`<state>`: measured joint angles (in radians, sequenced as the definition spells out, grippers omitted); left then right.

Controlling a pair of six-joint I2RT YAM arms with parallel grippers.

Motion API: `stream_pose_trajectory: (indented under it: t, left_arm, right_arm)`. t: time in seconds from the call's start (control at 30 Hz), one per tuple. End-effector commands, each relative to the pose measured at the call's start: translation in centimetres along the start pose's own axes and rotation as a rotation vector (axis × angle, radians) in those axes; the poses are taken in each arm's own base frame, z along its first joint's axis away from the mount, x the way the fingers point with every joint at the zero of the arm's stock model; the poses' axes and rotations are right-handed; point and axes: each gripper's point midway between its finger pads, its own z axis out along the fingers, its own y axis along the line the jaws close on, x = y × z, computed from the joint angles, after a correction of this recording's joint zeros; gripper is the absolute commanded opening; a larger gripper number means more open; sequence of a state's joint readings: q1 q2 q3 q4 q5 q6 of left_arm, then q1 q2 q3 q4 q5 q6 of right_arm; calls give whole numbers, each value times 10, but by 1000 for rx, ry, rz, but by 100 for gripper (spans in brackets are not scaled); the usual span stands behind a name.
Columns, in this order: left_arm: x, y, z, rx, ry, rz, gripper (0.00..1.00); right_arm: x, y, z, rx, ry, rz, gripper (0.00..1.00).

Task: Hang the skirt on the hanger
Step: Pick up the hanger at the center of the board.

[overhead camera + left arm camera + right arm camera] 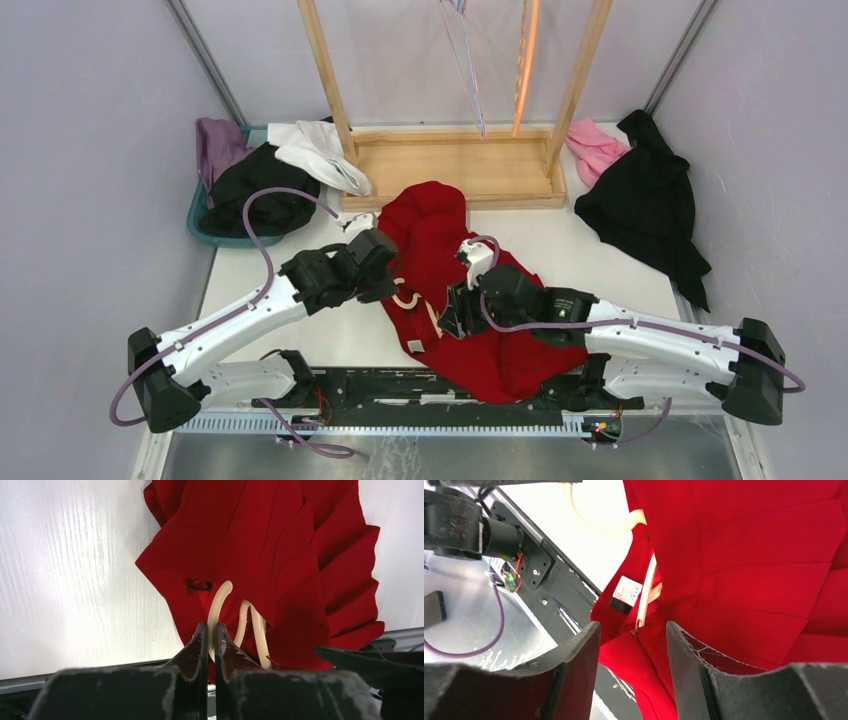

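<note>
The red pleated skirt (450, 270) lies crumpled in the middle of the white table, reaching down to the near edge. A cream plastic hanger (407, 298) pokes out of its left side, its hook (218, 605) bare and its arm (646, 597) running inside the waist beside a white label (627, 590). My left gripper (211, 630) is shut on the free end of the hook. My right gripper (633, 635) stands open just over the skirt's waist edge, with red cloth showing between its fingers; in the top view the right gripper (455, 312) sits right of the hook.
A wooden rack (455, 165) stands at the back with thin hangers (470, 60) dangling from it. A teal bin (215, 238) of dark clothes and a white garment (320, 150) are back left. A black garment (645, 205) and a pink one (595, 145) lie back right.
</note>
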<state>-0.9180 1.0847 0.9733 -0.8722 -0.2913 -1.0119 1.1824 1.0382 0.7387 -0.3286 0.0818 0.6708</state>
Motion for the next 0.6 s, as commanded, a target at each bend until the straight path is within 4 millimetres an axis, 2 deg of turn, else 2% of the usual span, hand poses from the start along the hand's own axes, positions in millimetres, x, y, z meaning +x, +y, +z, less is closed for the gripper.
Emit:
stream_pose_trajectory:
  t: [0.0, 0.27, 0.57]
  left_arm:
    - [-23, -14, -20, 55, -73, 16, 3]
    - [-30, -25, -28, 83, -91, 11, 3]
    - [-38, -35, -37, 109, -113, 9, 3]
  right_arm:
    - [-23, 26, 5, -148, -75, 58, 56]
    - [-8, 32, 24, -205, -22, 100, 53]
    - [4, 16, 23, -146, -6, 111, 52]
